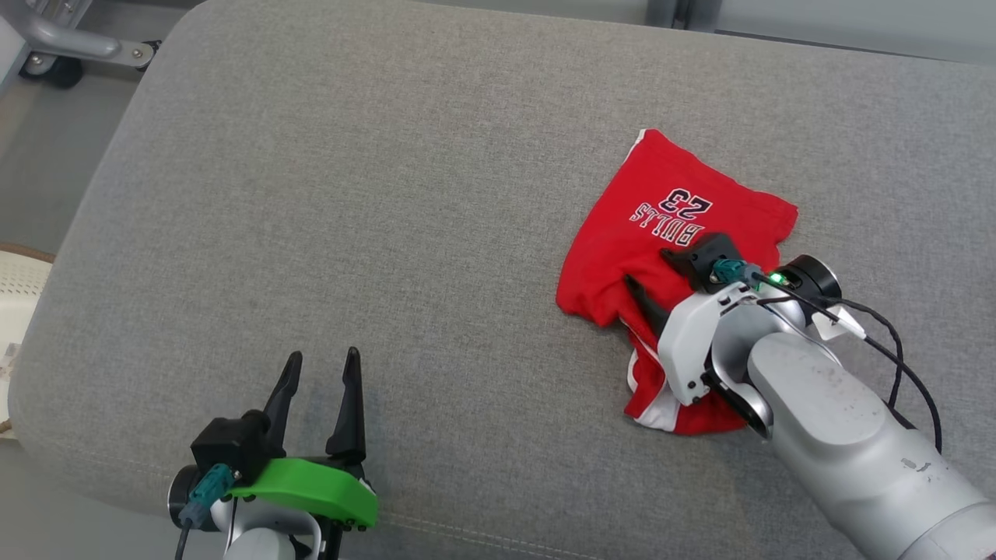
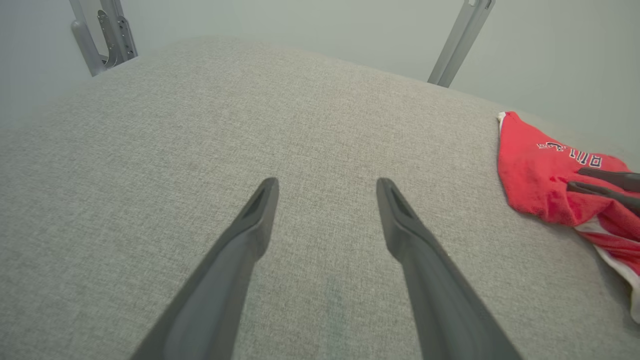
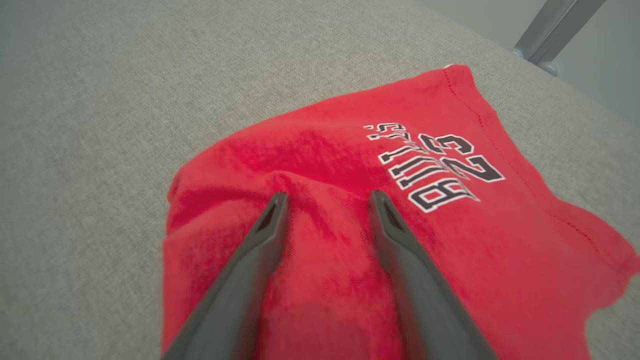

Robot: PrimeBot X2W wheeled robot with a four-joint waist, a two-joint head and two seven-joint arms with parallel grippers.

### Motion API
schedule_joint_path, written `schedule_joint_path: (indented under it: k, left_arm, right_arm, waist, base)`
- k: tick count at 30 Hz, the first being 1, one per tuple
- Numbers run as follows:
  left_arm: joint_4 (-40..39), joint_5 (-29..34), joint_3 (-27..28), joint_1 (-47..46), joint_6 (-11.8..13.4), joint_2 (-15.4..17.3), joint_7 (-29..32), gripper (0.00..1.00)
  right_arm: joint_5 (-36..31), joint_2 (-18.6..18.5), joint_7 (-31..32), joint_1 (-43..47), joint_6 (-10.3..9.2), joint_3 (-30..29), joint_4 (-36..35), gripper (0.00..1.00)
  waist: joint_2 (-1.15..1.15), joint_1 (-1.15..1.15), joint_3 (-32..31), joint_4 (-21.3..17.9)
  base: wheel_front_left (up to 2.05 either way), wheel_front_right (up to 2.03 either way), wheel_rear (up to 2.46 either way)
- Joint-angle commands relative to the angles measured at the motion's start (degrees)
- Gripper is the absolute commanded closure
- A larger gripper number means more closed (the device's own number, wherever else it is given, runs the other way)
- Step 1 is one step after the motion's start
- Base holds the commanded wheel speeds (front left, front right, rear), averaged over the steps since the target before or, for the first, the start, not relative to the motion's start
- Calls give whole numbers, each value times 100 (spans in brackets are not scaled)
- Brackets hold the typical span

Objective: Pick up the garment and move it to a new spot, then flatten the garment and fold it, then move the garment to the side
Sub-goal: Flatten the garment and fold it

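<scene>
Garment (image 1: 677,210) partly under right forearm (image 1: 840,435)

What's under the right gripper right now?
The red garment, BULLS 23 print facing up; the right gripper has its two fingers spread on it. The garment lies on the grey cushion. Its lower layers and the cushion beneath it are covered.

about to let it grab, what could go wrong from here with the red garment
1. The right gripper has open fingers down on the middle of the red garment, not an edge: closing may pinch only the top layer, or the grey cushion beneath.
2. The garment lies crumpled; lifted from its middle it may hang bunched and be harder to flatten.
</scene>
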Motion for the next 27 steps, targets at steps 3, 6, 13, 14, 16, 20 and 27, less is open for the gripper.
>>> schedule_joint_path:
  k: [3,6,13,14,16,20,27]
  left_arm:
    - [-33,-59,-30,-122,50,8,1,0]
    - [-36,-102,-52,-120,45,8,1,0]
    - [-56,-172,-123,-146,57,7,1,0]
    - [-70,-176,-140,-165,62,7,1,0]
    - [-94,-194,-198,-194,62,7,1,0]
    - [-135,-264,-429,-303,59,7,1,0]
    - [-239,-561,-1190,-567,139,7,1,0]
  right_arm:
    - [153,-143,-14,-148,-10,50,-62,100]
    - [186,-183,-47,-182,-10,20,-44,100]
    - [216,-187,-322,-445,-11,-160,-139,100]
    - [188,-174,-415,-527,-11,-203,-188,100]
    - [142,-147,-572,-726,-10,-318,-270,100]
    - [-55,-120,-688,-1270,-10,-551,-314,100]
    - [-640,-181,-628,-2130,-10,-977,244,100]
  waist:
    - [0,0,44,6]
    - [0,0,53,12]
    - [0,0,125,54]
    - [0,0,144,66]
    - [0,0,192,115]
    - [0,0,328,318]
    - [0,0,613,1067]
  base:
    - [0,0,0]
    - [0,0,0]
    - [0,0,0]
    - [0,0,0]
    - [0,0,0]
    - [0,0,0]
    - [0,0,0]
